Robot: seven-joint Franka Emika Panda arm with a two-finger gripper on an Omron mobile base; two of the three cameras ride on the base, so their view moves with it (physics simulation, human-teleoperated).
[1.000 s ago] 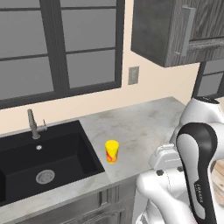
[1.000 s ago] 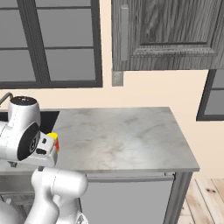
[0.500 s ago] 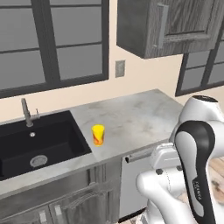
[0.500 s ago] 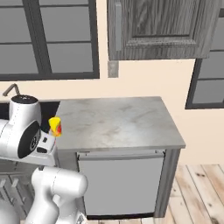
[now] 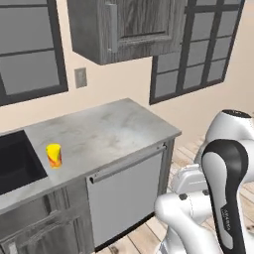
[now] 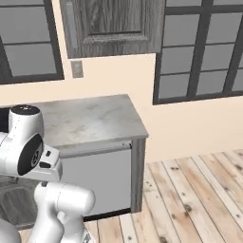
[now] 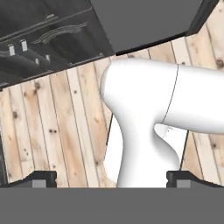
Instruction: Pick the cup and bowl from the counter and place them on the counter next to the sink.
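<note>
The cup, a small yellow tumbler with a red-orange mark, stands upright on the marbled counter just right of the black sink. In the right base view the same counter shows behind my arm. The bowl is out of view. My gripper hangs low and far from the cup, pointing down at the wooden floor in front of the dark cabinets. It is open, its two dark fingertips set wide apart with nothing held between them.
A grey appliance panel sits under the counter, whose right end drops to plank flooring. A dark wall cabinet hangs above, with windows on the wall to its right.
The whole picture has shifted: the base has moved back a little and turned to the right. The cup and sink now sit at the far left of the left base view. The gripper stays open.
</note>
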